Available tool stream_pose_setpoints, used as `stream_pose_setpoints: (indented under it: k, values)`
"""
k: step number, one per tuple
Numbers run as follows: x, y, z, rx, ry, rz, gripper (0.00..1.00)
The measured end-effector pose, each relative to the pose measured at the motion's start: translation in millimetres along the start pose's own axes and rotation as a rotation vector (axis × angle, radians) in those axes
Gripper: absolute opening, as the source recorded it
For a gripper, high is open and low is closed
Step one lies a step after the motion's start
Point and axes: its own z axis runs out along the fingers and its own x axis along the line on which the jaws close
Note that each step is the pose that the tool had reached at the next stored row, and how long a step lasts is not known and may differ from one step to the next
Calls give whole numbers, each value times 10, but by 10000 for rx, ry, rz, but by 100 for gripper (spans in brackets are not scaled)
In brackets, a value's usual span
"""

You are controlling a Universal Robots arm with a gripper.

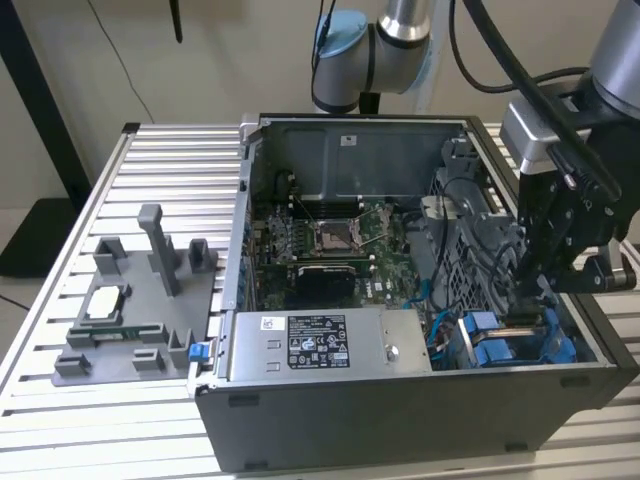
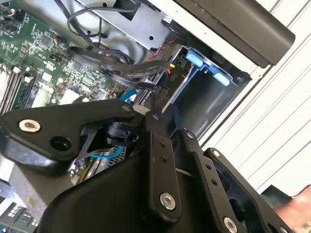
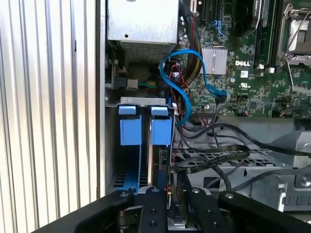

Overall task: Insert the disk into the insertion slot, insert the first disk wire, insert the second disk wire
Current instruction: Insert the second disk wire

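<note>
Two blue pull tabs mark the front edge of the disk's (image 3: 162, 132) carrier and its neighbour, both standing on edge inside the insertion slot (image 3: 146, 101) of the drive cage at one corner of the open computer case (image 1: 400, 420). The disk sits directly ahead of the jaws, its near end just beside their tips and partly hidden by them. Its long axis runs straight out from the jaws, with the tabbed end pointing away from them toward the boxy power supply (image 1: 330, 345). Its broad faces are upright, parallel to the cage wall.

Whether the jaws are spread or pinching something cannot be told. In the second wrist view their tips draw close together over the cage, near a bundle of black cables (image 2: 121, 68), with the blue frame (image 2: 194, 60) just beyond them.

To one side of the jaws a blue cable (image 3: 184, 87) loops from beside the disk across to the green motherboard (image 3: 252, 73). More black cables (image 3: 214, 158) lie across the grey metal close to the jaws.

The case rests on a slatted metal surface (image 1: 170, 160), and a grey fixture tray (image 1: 140, 300) lies well apart from the jaws
</note>
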Motion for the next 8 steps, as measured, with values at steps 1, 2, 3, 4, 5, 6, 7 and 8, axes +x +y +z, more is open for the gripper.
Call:
stream_pose_setpoints:
  k: [1,2,3,4,5,6,7,8]
  values:
    - [-1,-1,-15,0,-1,0,100]
    - [-2,-2,-28,0,0,0,100]
    - [-3,-3,-33,0,-1,0,100]
    - [-3,-3,-33,0,-4,0,100]
    - [-3,-3,-38,0,-1,0,100]
    - [-4,-3,-41,0,-1,0,100]
    - [-4,-3,-41,0,-1,0,100]
    - [-4,-3,-41,0,-1,0,100]
